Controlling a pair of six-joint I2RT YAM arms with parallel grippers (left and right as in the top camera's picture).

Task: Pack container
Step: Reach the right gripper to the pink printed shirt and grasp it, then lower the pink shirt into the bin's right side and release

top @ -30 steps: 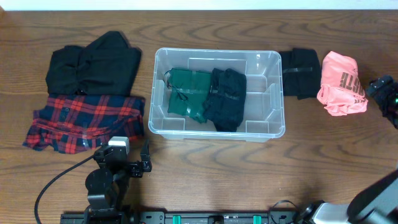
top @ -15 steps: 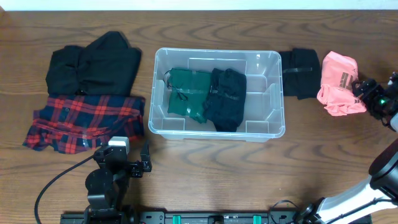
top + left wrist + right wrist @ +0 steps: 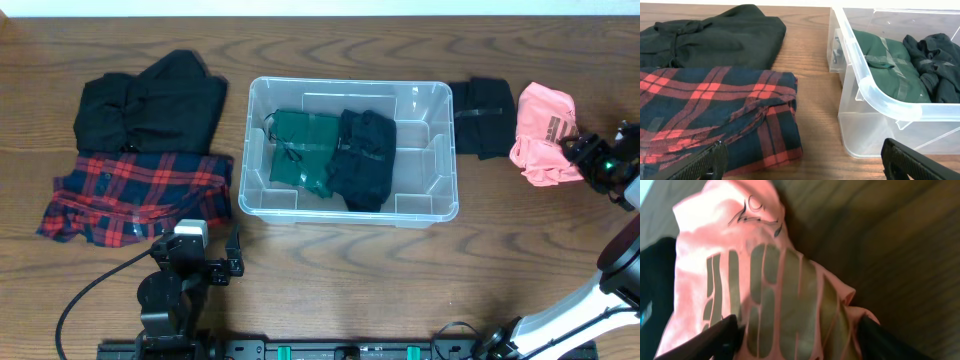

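The clear plastic container point(image 3: 445, 150) stands mid-table and holds a folded green garment point(image 3: 300, 148) and a black garment point(image 3: 364, 155); both also show in the left wrist view, with the container's rim point(image 3: 875, 95) at the right. A folded pink shirt with lettering point(image 3: 542, 128) lies at the far right. My right gripper point(image 3: 580, 152) is open, its fingers straddling the pink shirt's right edge. My left gripper point(image 3: 215, 262) is open and empty near the front edge, in front of a plaid shirt point(image 3: 130, 195).
A black garment point(image 3: 150, 98) lies behind the red-and-navy plaid shirt at the left, both seen in the left wrist view too. A small black folded garment point(image 3: 483, 115) lies between the container and the pink shirt.
My right gripper has moved left from the table's right edge onto the pink shirt. The left arm has not moved.
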